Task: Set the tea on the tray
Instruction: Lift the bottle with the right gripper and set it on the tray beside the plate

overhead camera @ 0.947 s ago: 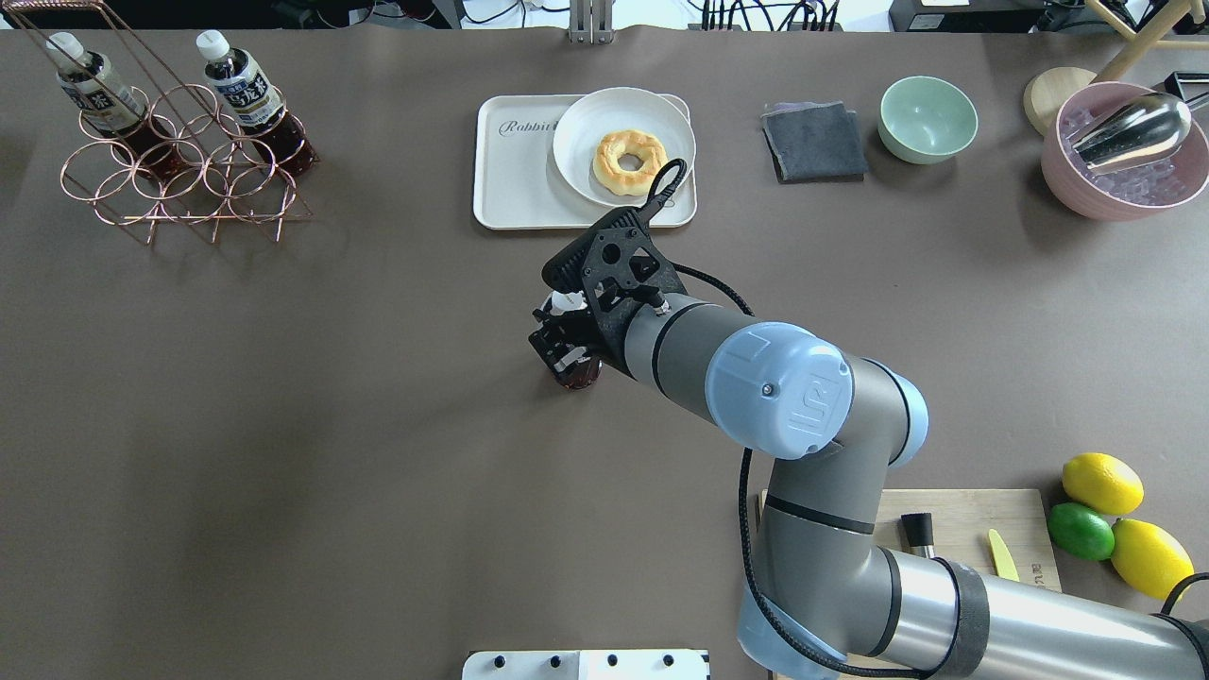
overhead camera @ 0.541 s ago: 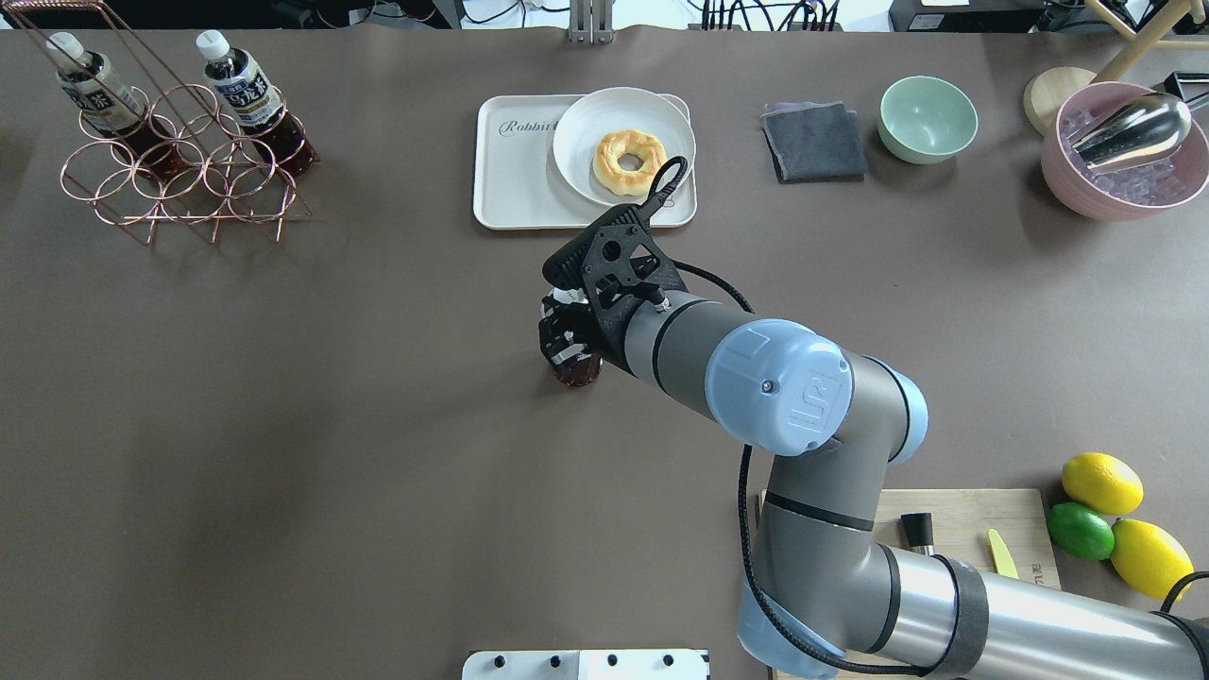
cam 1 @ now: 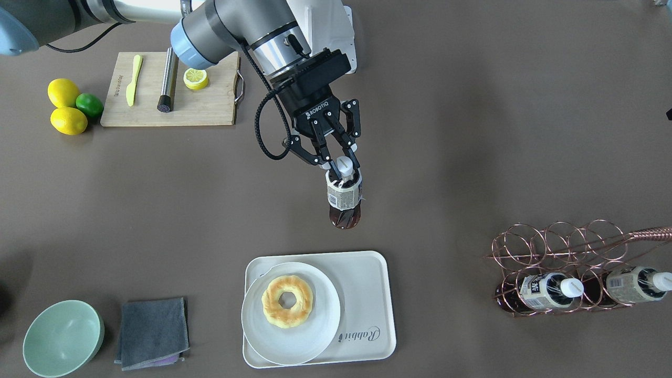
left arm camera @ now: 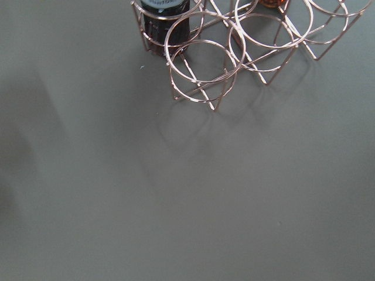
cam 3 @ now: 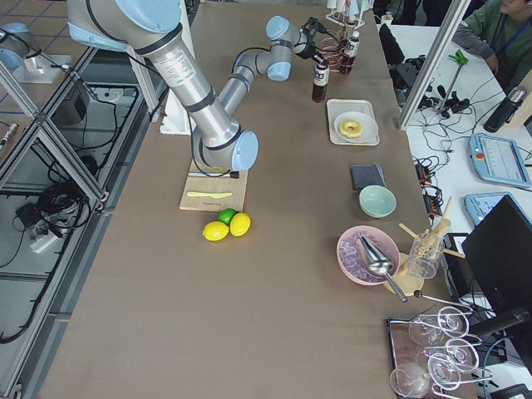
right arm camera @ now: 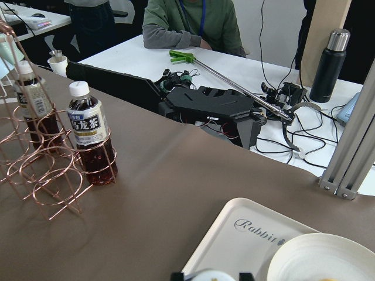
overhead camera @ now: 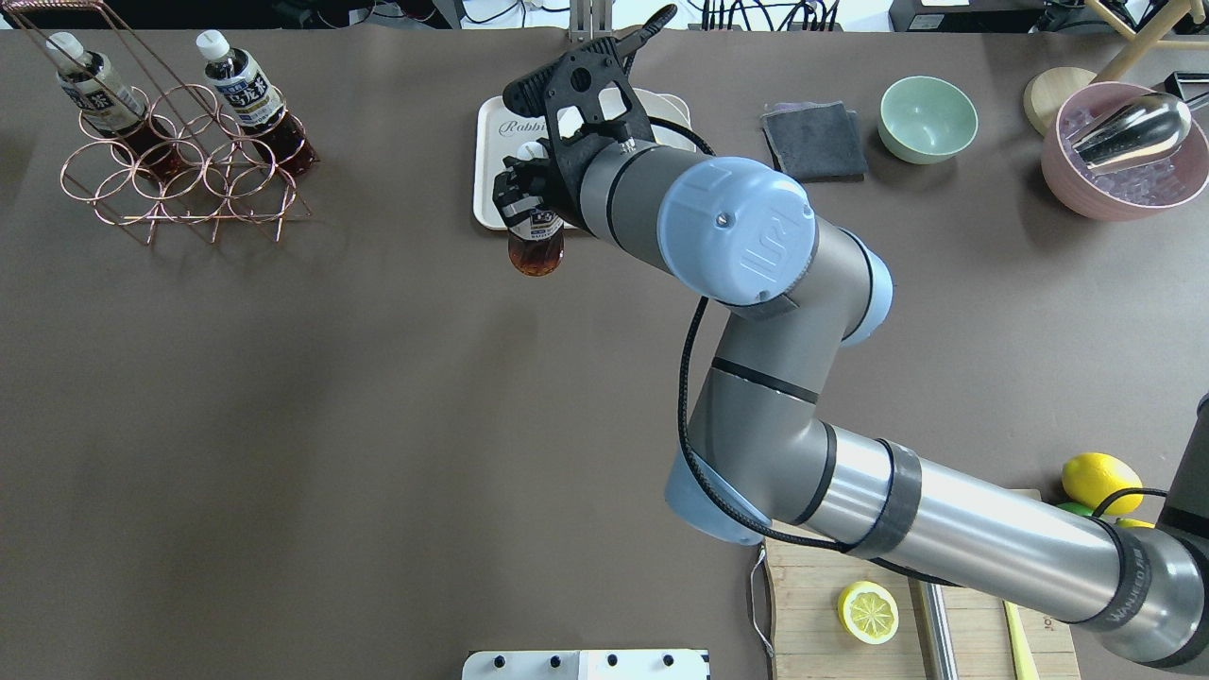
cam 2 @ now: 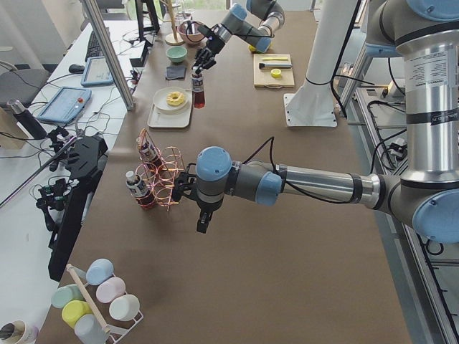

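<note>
Black fingers of the right gripper (cam 1: pixel 344 167) are clamped on the neck of the small clear plastic tea bottle (cam 1: pixel 344 202), just under its white cap, and the dark reddish-brown drink hangs roughly upright below. The bottle hangs just short of the off-white rectangular plastic tray (cam 1: pixel 370 294), on the robot's side of it, well clear of the table. A round white plate (cam 1: pixel 307 336) with a golden ring doughnut (cam 1: pixel 287 301) takes up one half of the tray. Way off to the side, a copper wire rack (cam 1: pixel 567 252) holds two more matching bottles (cam 1: pixel 546 290). The left gripper (cam 2: pixel 202 218) hovers near that rack, and honestly I can't tell if it's open or closed.
</note>
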You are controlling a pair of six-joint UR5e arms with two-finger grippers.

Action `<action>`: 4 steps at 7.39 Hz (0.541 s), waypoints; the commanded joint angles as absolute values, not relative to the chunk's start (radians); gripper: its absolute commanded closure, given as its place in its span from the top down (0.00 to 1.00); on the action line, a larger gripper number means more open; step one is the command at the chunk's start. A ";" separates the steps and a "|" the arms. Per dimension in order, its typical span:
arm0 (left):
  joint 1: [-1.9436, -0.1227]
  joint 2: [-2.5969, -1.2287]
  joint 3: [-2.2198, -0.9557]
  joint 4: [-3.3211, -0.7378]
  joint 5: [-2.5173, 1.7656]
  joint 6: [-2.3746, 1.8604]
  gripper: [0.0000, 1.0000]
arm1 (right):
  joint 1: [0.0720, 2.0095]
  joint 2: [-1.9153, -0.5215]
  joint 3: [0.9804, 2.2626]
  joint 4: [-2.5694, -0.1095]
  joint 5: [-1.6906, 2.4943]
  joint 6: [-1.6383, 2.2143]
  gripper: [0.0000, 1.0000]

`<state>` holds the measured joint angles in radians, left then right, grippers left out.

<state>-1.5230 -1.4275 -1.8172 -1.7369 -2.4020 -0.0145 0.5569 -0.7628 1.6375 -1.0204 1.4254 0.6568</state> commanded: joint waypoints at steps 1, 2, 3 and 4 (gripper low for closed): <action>-1.565 -1.424 -1.818 -1.681 -2.398 -0.012 0.98 | 0.618 -0.611 1.415 -1.014 1.460 0.696 0.00; -1.565 -1.422 -1.818 -1.680 -2.398 -0.015 0.98 | 0.633 -0.542 1.310 -1.008 1.460 0.698 0.00; -1.575 -1.420 -1.818 -1.681 -2.398 -0.014 0.98 | 0.644 -0.502 1.205 -0.939 1.460 0.704 0.00; -1.595 -1.419 -1.818 -1.681 -2.398 -0.009 0.98 | 0.652 -0.448 1.093 -0.896 1.460 0.707 0.00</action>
